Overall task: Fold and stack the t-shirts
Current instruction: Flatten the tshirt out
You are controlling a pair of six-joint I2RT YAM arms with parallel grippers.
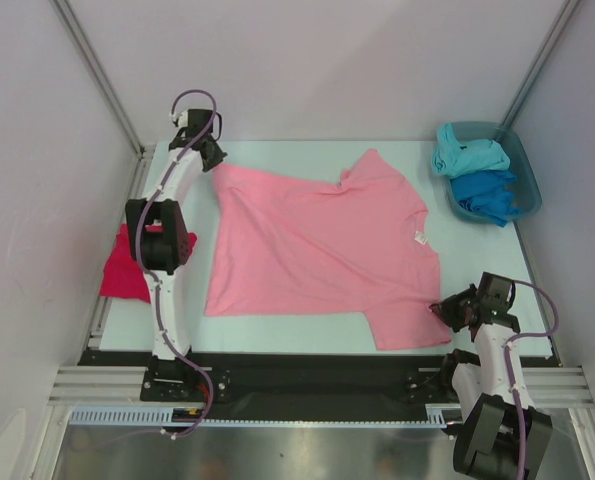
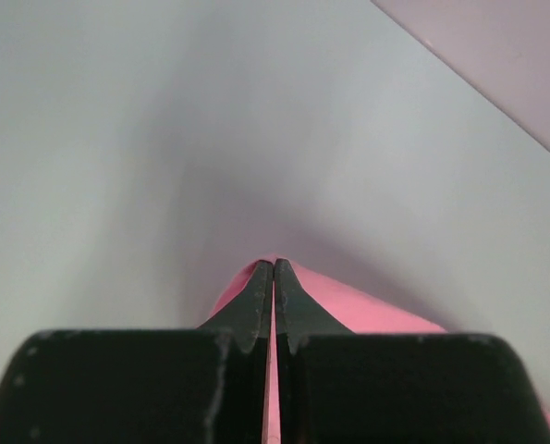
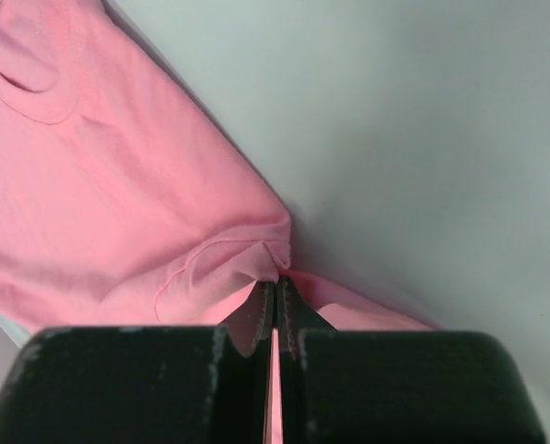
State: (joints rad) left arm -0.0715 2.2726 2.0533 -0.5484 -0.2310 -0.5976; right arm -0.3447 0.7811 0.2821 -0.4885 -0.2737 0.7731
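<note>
Fingers [image 3: 261, 319] of the right gripper [image 3: 275, 282] are pressing together on a fold of the pink shirt [image 1: 317, 245], clamping the cloth at its near right sleeve (a thin line of pink is showing between them in the right wrist view). Seen from above, that gripper [image 1: 443, 310] is sitting at the shirt's near right corner, just off its edge.

Most of the pink shirt is lying spread on the pale table [image 1: 277, 335], with some creases running through its middle. Its neck is pointing right, and a small white tag [image 1: 418, 238] is showing at the collar. To the left of the shirt, apart from it and partly behind the left arm, a crimson shirt [image 1: 122, 270] is lying bunched.

At the pink shirt's far left corner, the left gripper [image 1: 212, 160] is meeting the hem. In its wrist view the fingers [image 2: 254, 305] are closing tight on pink cloth, which is poking out past their tips.

Beyond the shirt's far right side, well apart from it, a teal tub [image 1: 525, 165] is holding a crumpled turquoise shirt [image 1: 467, 157], with a blue shirt [image 1: 487, 190] just nearer (both are spilling over the rim).
</note>
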